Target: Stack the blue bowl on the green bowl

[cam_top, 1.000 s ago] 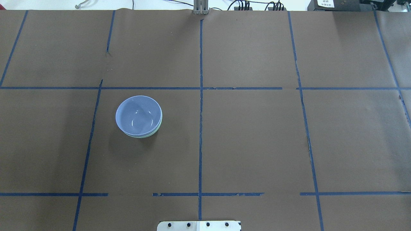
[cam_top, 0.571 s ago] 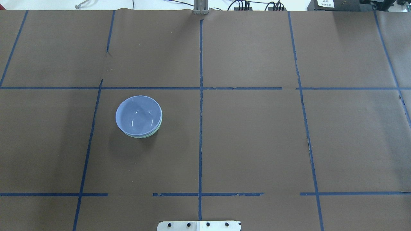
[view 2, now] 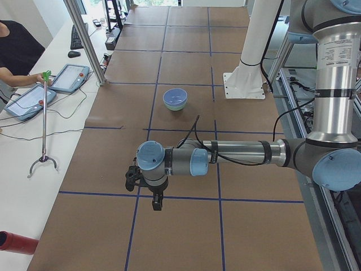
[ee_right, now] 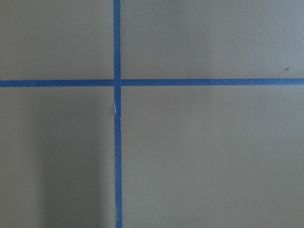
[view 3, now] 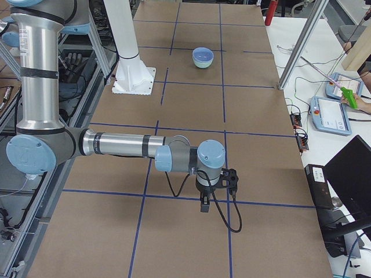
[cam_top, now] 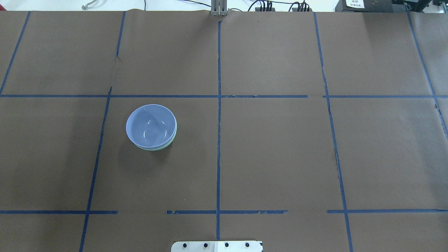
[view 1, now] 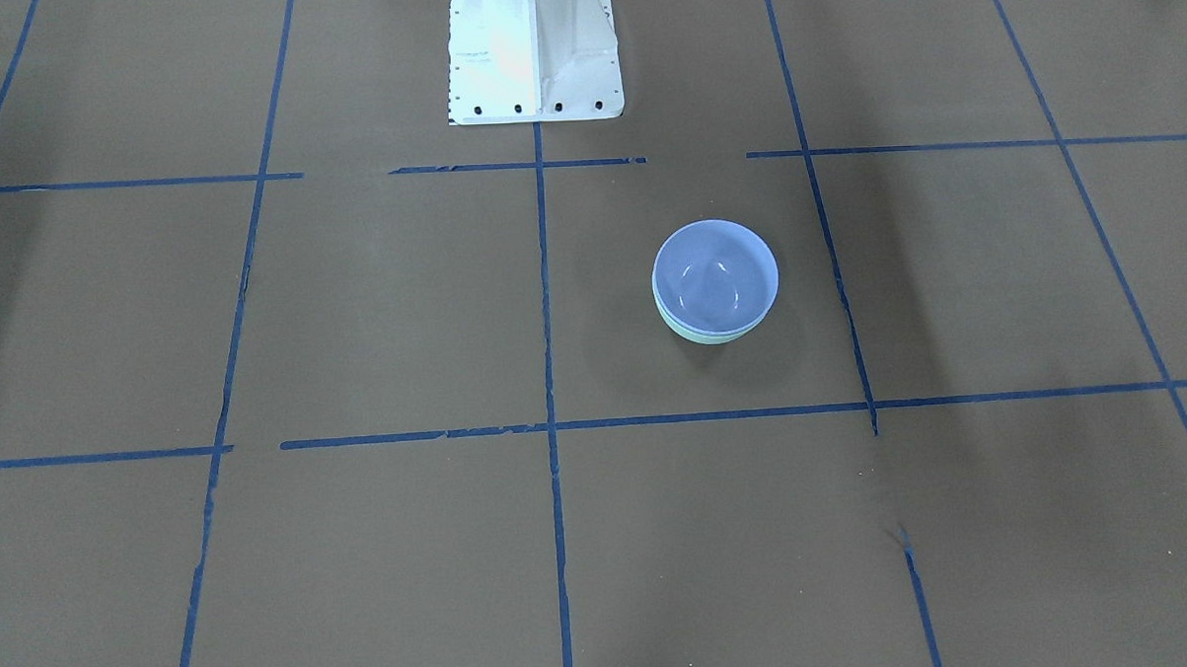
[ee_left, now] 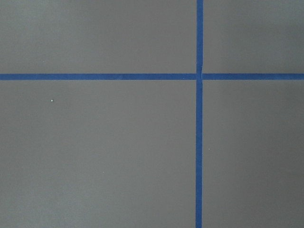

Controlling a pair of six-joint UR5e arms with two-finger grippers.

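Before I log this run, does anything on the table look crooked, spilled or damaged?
Nothing serious. The blue bowl sits upright, nested in the green bowl, with no spill around them. The only blemish is the blue tape grid, which is ragged and has gaps in places.
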